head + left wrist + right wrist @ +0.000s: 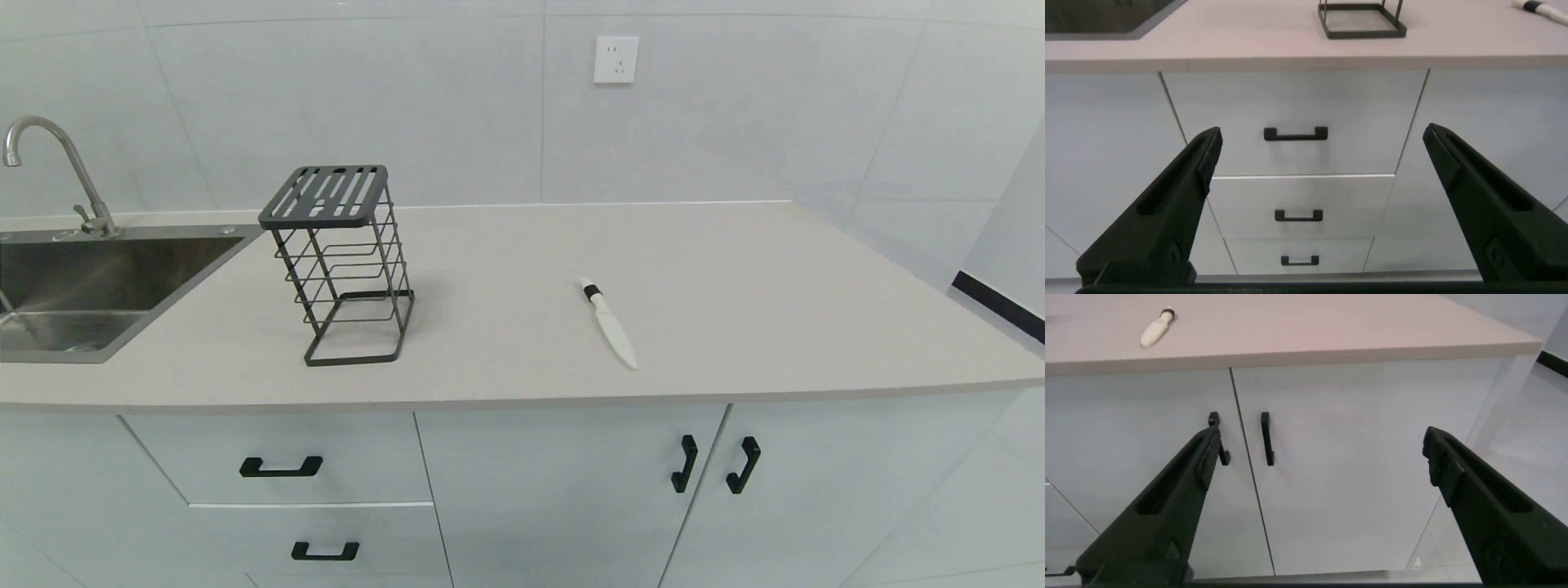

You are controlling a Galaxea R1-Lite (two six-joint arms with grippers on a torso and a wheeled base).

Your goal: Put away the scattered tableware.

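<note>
Knife (608,323), white with black band, flat on counter (759,269); left claw (1323,133) and right claw (1323,434) wide apart, empty

rack (325,196) matt dark wire metal; knife (611,327) smooth white, plastic-looking; worktop (775,294) matt pale stone look; sink (106,269) brushed steel; drawer handles (281,467) matt black

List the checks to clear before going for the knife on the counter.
1. Knife lying free on the counter, nothing touching it: ok.
2. Slotted rack upright, apart from the knife: ok.
3. Left gripper open and empty: ok.
4. Right gripper open and empty: ok.
5. Both at counter height: not ok, they face the cabinet fronts below it.
</note>
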